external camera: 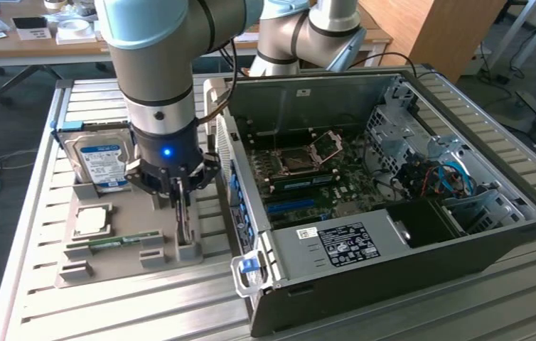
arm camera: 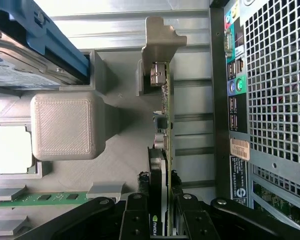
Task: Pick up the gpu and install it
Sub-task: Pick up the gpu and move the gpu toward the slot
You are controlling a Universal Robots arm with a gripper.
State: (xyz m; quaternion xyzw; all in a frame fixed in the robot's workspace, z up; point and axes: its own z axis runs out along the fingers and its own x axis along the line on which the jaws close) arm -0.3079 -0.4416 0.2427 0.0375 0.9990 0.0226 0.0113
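The gripper [external camera: 180, 202] [arm camera: 160, 222] is closed on the graphics card [external camera: 188, 226] [arm camera: 165, 125], one black finger pressed to each flat face; the card stands upright on its long edge, its lower edge in the slotted supports of a grey tray [external camera: 140, 209] [arm camera: 125, 90]; its metal end bracket [arm camera: 159, 35] is at the end away from the fingers; on the same tray, a hard drive [external camera: 100, 160] [arm camera: 20, 65] stands on edge in a blue frame, a square processor [external camera: 92, 219] [arm camera: 9, 150] lies flat, and a green memory stick [external camera: 116, 241] [arm camera: 40, 198] sits in its holder; just beside the tray, toward the exterior view's right, an open computer case [external camera: 392, 238] [arm camera: 270, 100] lies on the slatted table [external camera: 135, 309], its motherboard [external camera: 315, 181] exposed.
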